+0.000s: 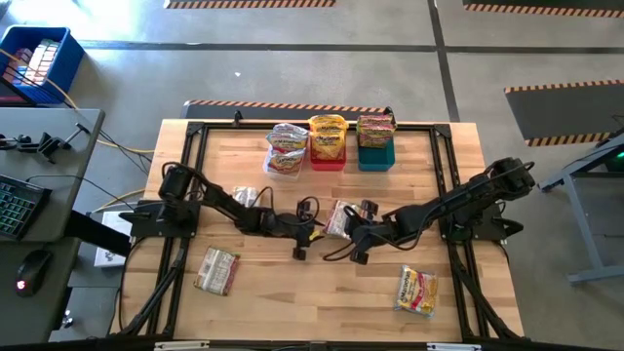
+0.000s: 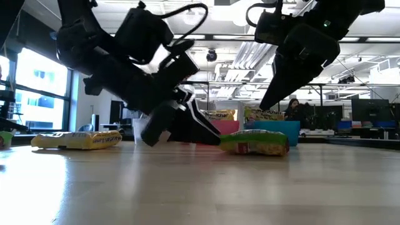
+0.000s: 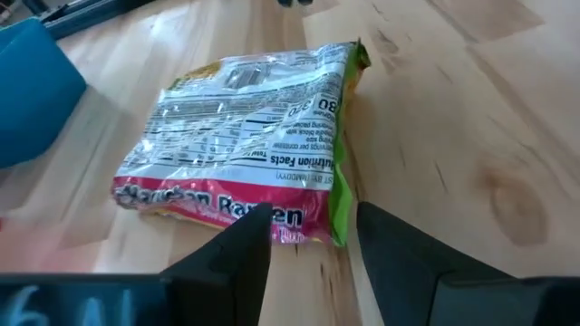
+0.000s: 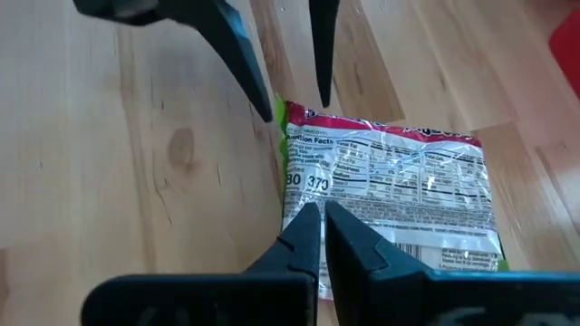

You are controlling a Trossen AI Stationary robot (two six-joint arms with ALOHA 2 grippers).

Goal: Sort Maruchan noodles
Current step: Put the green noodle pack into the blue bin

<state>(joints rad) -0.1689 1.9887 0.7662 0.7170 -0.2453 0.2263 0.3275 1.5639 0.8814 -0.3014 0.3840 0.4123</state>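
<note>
The wooden table (image 1: pixel 322 292) fills the middle of the high view. At its center the left gripper (image 1: pixel 314 232), jaws spread, and the right gripper (image 1: pixel 353 231), jaws pressed together, flank a pink-and-green noodle packet (image 1: pixel 338 217). This packet lies flat, back side up.

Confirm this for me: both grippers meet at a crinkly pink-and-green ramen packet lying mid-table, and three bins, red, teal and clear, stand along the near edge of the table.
Not quite. The red bin, teal bin and clear bin stand along the far edge, as the high view shows. The rest holds: the left gripper and right gripper meet at the crinkly pink-and-green ramen packet lying mid-table.
</note>
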